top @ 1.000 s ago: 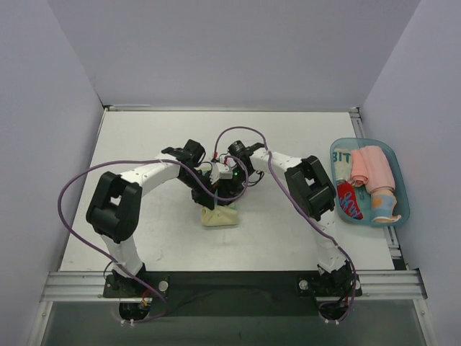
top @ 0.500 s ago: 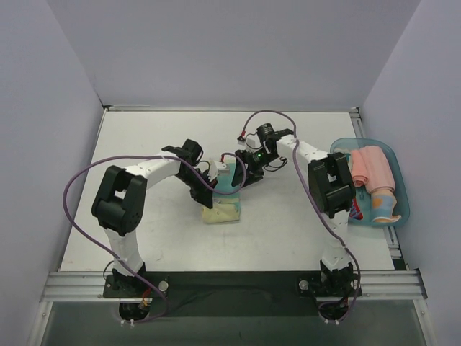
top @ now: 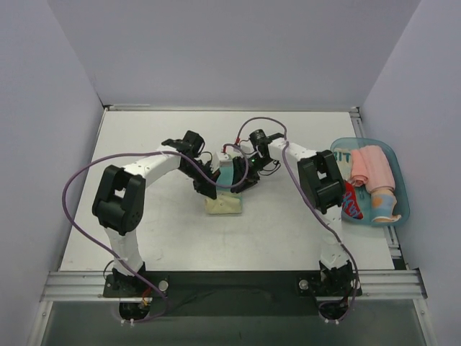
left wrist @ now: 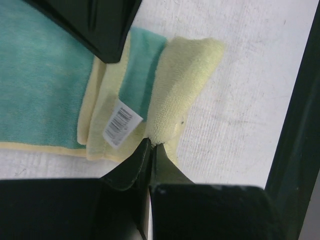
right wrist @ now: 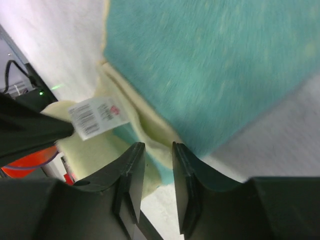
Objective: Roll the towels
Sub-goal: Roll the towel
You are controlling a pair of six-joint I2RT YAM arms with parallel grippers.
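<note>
**Status of change.** One second earlier, both hands are clustered over the pale yellow towel (left wrist: 182, 80), which shows only as a compact bundle. Half a second earlier, the right hand is drawn back toward the far right and a teal panel (right wrist: 210, 65) is exposed. At present the right hand (right wrist: 154, 150) is brought back to the towel's far side. The towel is kept near the middle of the counter (top: 158, 216), with the teal panel lying flat between the two hands.

**Hand state.**
- The left hand (left wrist: 151, 146) is closed, and a yellow corner of the towel is pinched between its fingertips, just beside the printed label (left wrist: 121, 123).
- The right hand's jaws are held narrowly apart astride the towel's yellow hem. The hem is not yet clamped.

**Meaning for the task.** The towel is judged to be re-gripped and spread rather than rolled, and no finished roll is seen on the counter. The red towel (top: 350, 202) is left in the tray (top: 405, 198), well apart from both hands, so most of the task is judged outstanding.
</note>
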